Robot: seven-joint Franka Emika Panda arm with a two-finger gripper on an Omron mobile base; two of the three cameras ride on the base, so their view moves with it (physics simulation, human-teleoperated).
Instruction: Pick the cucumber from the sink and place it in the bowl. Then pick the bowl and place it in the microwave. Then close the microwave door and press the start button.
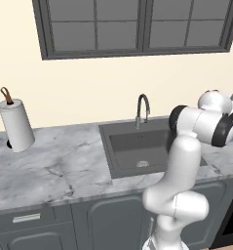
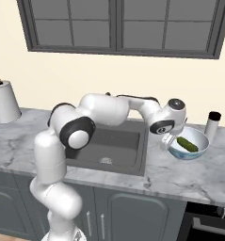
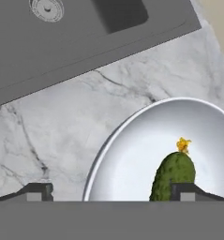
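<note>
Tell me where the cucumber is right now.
The cucumber lies inside the bowl on the marble counter to the right of the sink in the right base view, with the open gripper at the bowl's left rim.

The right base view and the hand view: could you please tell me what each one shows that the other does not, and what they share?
Right base view alone: the white arm, the windows, a paper towel roll at far left, a dark-capped bottle beside the bowl, and the cabinet doors below. Hand view alone: the yellow flower tip on the cucumber and the open hand straddling the bowl's rim. Both share the sink, the marble counter, and the cucumber lying in the bowl.
</note>
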